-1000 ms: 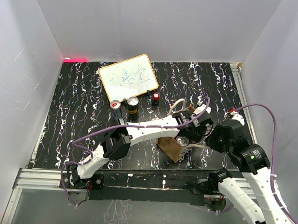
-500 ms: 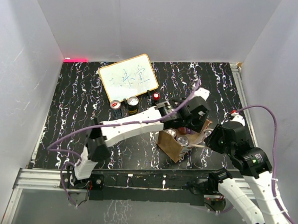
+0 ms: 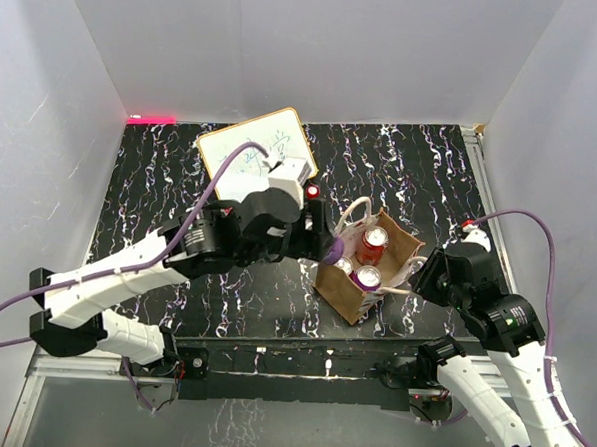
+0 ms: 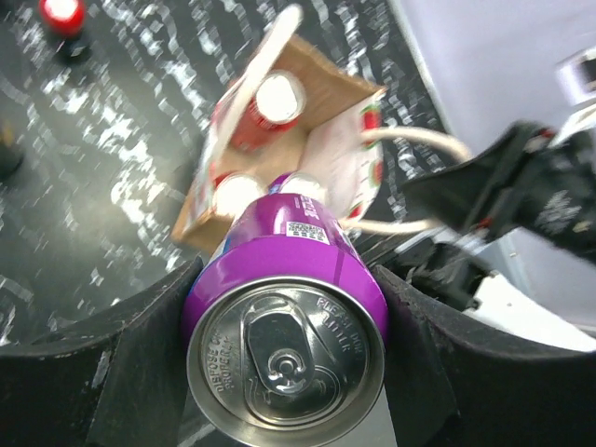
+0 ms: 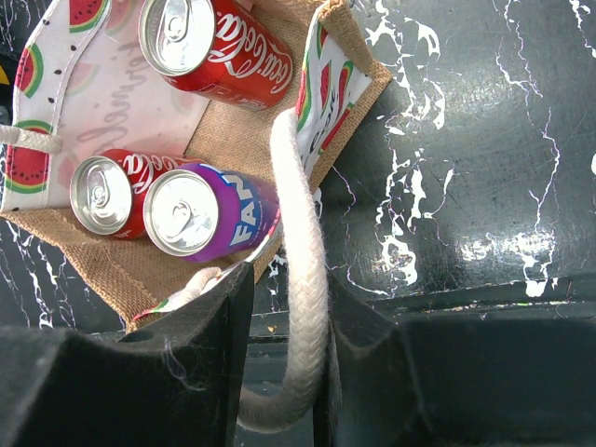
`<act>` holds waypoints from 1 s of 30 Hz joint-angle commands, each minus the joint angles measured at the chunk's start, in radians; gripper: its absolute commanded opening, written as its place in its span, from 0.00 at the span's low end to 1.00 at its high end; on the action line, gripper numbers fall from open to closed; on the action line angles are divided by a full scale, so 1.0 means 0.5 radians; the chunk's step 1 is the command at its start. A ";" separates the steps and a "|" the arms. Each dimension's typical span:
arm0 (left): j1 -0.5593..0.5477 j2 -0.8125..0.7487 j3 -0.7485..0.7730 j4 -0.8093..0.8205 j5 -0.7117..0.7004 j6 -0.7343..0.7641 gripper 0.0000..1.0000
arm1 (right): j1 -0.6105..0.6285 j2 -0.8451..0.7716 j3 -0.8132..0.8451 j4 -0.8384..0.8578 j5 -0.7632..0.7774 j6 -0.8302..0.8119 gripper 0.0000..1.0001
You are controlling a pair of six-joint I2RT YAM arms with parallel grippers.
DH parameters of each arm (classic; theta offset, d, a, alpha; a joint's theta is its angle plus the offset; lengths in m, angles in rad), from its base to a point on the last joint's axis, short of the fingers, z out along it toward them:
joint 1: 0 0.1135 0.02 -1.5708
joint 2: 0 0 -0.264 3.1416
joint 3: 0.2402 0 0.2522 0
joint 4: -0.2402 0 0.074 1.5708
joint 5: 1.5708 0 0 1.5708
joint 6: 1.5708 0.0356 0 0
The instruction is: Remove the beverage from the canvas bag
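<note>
The canvas bag (image 3: 347, 291) stands open near the table's front edge, brown outside with a pale watermelon-print lining. My left gripper (image 3: 329, 251) is shut on a purple can (image 4: 284, 307) and holds it just left of the bag, above the table. The bag (image 4: 321, 102) shows behind that can in the left wrist view. My right gripper (image 5: 289, 279) is shut on a white cord handle (image 5: 303, 223) at the bag's right side. Inside the bag (image 5: 242, 140) lie two red Coca-Cola cans (image 5: 219, 47) and a purple Fanta can (image 5: 209, 216).
A whiteboard (image 3: 232, 150) leans at the back, partly hidden by my left arm. A small red-topped can (image 3: 311, 192) stands behind the bag. A metal rail (image 3: 271, 357) runs along the table's front edge. White walls close in on both sides.
My left arm has drawn back to the left from over the bag, bringing the purple can out with it. My right gripper has stayed on the handle.
</note>
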 commanded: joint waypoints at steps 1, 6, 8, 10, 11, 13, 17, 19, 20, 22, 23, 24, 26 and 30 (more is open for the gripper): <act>0.002 -0.218 -0.194 -0.231 -0.162 -0.208 0.03 | 0.014 -0.032 -0.016 0.095 0.009 -0.008 0.31; 0.002 -0.365 -0.485 -0.571 -0.320 -0.373 0.03 | 0.013 -0.017 -0.016 0.099 0.031 0.005 0.33; 0.004 -0.376 -0.624 -0.651 -0.326 -0.396 0.06 | 0.014 -0.012 -0.018 0.096 0.036 0.011 0.33; 0.012 -0.343 -0.716 -0.718 -0.319 -0.440 0.05 | 0.012 -0.019 -0.020 0.094 0.036 0.018 0.33; 0.023 -0.311 -0.741 -0.730 -0.308 -0.443 0.03 | 0.012 -0.023 -0.020 0.093 0.038 0.023 0.33; 0.037 -0.241 -0.785 -0.721 -0.298 -0.444 0.00 | 0.011 -0.046 -0.020 0.093 0.046 0.037 0.33; 0.149 -0.112 -0.879 -0.671 -0.305 -0.424 0.00 | 0.013 -0.061 -0.021 0.096 0.060 0.042 0.34; 0.302 -0.070 -0.911 -0.712 -0.324 -0.443 0.00 | 0.013 -0.055 -0.022 0.091 0.053 0.041 0.34; 0.394 -0.061 -0.926 -0.739 -0.334 -0.453 0.00 | 0.013 -0.052 -0.023 0.092 0.048 0.036 0.34; 0.576 -0.067 -0.951 -0.788 -0.370 -0.447 0.00 | 0.014 -0.049 -0.023 0.093 0.041 0.034 0.34; 0.660 -0.078 -0.957 -0.806 -0.415 -0.443 0.00 | 0.014 -0.049 -0.023 0.093 0.039 0.032 0.34; 0.731 -0.098 -0.960 -0.800 -0.460 -0.416 0.00 | 0.014 -0.050 -0.025 0.092 0.039 0.034 0.34; 0.868 -0.139 -0.959 -0.759 -0.581 -0.365 0.00 | 0.011 -0.055 -0.028 0.090 0.038 0.039 0.35; 1.170 -0.127 -0.915 -0.617 -0.670 -0.392 0.00 | 0.011 -0.067 -0.027 0.091 0.053 0.053 0.35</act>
